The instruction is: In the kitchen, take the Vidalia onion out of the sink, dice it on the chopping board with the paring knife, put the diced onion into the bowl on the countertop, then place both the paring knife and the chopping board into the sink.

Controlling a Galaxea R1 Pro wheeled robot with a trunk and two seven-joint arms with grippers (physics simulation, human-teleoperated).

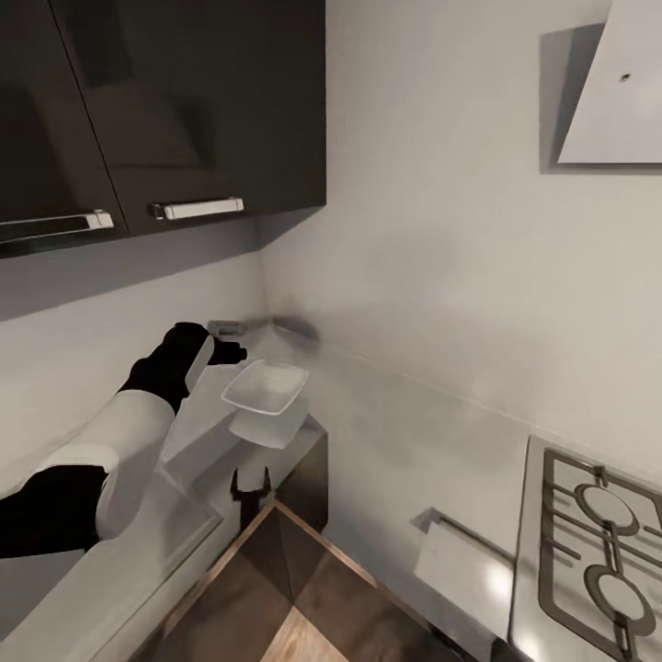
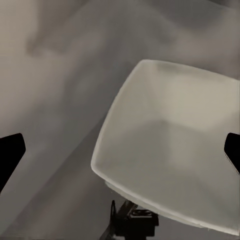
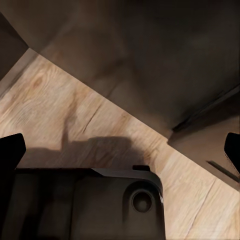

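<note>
The white square bowl sits at the outer edge of the grey countertop, close to the corner of the L. My left gripper reaches in from the left, just behind and above the bowl. In the left wrist view the bowl lies under that gripper, whose dark fingertips stand wide apart, open and empty. My right gripper hangs below the bowl in front of the dark cabinet. It is open over the wooden floor. The onion and paring knife are out of view.
Dark wall cabinets with chrome handles hang over the left arm. A gas hob is set in the counter at the right, under a white hood. Two small blurred dark things lie in the far corner. My dark base stands below.
</note>
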